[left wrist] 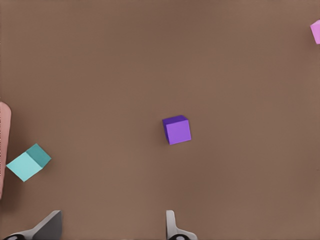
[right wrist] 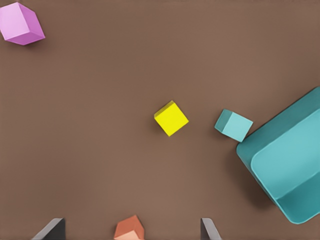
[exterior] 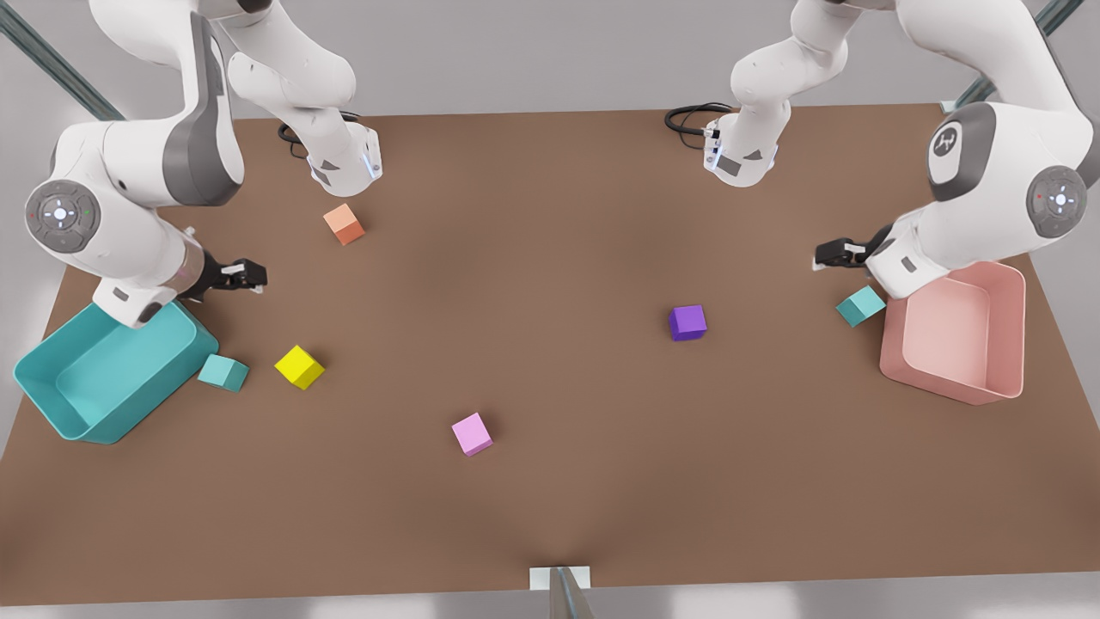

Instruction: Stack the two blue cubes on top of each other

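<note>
One blue cube (exterior: pixel 223 372) (right wrist: pixel 233 125) rests against the teal bin at the front view's left. The other blue cube (exterior: pixel 860 305) (left wrist: pixel 28 162) sits beside the pink bin at the front view's right. My right gripper (exterior: pixel 345 176) (right wrist: pixel 130 232) hangs open high over the table's far left part, off to one side of the orange cube, with nothing between its fingers. My left gripper (exterior: pixel 741 168) (left wrist: pixel 111 230) hangs open over the far right part, holding nothing, well short of the purple cube. Both grippers are far from either blue cube.
A teal bin (exterior: pixel 51 391) (right wrist: pixel 305 200) stands at the front view's left and a pink bin (exterior: pixel 1014 344) at its right. Loose on the brown table lie an orange cube (exterior: pixel 344 223), a yellow cube (exterior: pixel 299 367), a pink cube (exterior: pixel 472 433) and a purple cube (exterior: pixel 687 322).
</note>
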Robot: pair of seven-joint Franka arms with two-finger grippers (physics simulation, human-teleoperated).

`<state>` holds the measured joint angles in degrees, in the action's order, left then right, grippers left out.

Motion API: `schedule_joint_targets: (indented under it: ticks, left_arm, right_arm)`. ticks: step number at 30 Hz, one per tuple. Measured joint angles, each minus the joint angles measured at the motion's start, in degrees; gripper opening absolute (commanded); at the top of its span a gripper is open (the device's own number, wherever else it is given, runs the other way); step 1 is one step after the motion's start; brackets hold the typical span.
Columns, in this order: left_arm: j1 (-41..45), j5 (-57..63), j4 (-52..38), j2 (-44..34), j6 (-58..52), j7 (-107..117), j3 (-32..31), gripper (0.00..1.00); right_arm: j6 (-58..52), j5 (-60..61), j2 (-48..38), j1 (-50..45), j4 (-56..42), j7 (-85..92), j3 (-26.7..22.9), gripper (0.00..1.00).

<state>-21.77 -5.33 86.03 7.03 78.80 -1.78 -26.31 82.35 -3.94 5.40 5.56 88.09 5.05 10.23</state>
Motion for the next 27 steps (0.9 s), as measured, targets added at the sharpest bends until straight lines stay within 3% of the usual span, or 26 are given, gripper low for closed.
schedule_joint_targets:
  ticks: [6,12,16,27]
  left_arm:
    - [0.4,-0.1,-0.1,0.6,0.0,0.2,-0.1,1.0]
    - [-1.9,0.0,-0.3,0.5,-0.9,0.3,0.1,1.0]
    - [-2.1,0.0,-0.1,0.8,-1.5,0.4,0.0,1.0]
    - [-2.6,0.3,-0.3,1.2,-1.9,0.5,-0.1,1.0]
  right_arm:
    - [-0.7,-6.2,9.0,-1.2,-3.7,4.7,-0.2,1.0]
    - [11.4,-9.2,16.6,8.3,2.2,20.3,-0.2,1.0]
    - [22.2,-6.3,16.7,14.0,12.3,31.9,-0.2,1.0]
    - [36.8,-5.3,16.6,15.8,18.3,62.4,-0.3,1.0]
